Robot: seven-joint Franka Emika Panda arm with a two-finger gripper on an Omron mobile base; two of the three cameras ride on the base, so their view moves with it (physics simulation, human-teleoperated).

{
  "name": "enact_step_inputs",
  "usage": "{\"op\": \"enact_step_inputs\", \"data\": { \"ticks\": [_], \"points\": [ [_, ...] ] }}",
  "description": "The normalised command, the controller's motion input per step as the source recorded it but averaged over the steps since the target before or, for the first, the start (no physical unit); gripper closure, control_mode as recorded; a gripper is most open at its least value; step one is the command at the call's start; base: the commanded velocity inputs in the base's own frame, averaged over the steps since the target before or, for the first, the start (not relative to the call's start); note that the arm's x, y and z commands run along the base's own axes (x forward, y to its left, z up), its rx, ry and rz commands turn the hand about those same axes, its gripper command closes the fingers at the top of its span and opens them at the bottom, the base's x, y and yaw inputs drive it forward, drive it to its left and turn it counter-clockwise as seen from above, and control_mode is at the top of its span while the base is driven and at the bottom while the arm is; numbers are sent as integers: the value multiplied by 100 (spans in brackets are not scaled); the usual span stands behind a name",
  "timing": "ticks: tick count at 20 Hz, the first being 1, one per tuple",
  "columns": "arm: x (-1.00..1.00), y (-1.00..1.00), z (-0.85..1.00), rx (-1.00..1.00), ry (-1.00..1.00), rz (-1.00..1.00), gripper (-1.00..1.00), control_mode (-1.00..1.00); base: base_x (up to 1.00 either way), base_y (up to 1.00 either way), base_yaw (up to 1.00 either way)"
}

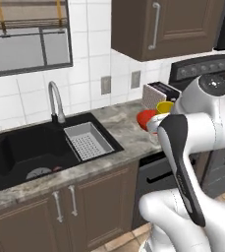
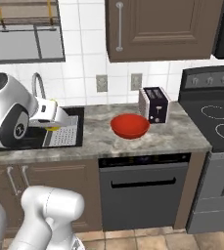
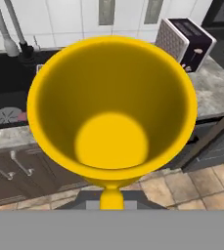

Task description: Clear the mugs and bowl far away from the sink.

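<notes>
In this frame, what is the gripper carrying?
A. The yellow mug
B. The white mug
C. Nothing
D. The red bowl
A: the hand view looks straight down into the yellow mug, held up in the air over the counter edge and floor, and the gripper is shut on the mug's handle at the bottom of the picture, while the red bowl sits on the counter beside the toaster.

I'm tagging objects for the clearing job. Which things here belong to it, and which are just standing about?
Job:
- yellow mug, held in the shut fingers
- red bowl, on the counter beside the toaster
- sink

Just there:
- toaster
- stove
- dishwasher
</notes>
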Motion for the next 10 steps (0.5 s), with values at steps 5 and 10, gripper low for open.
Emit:
{"op": "enact_step_inputs", "data": {
  "ticks": [5,10],
  "points": [
    [0,0,0,0,0,0,100,100,-98,-13,22],
    [0,0,0,0,0,0,100,100,-41,-3,45]
  ]
}}
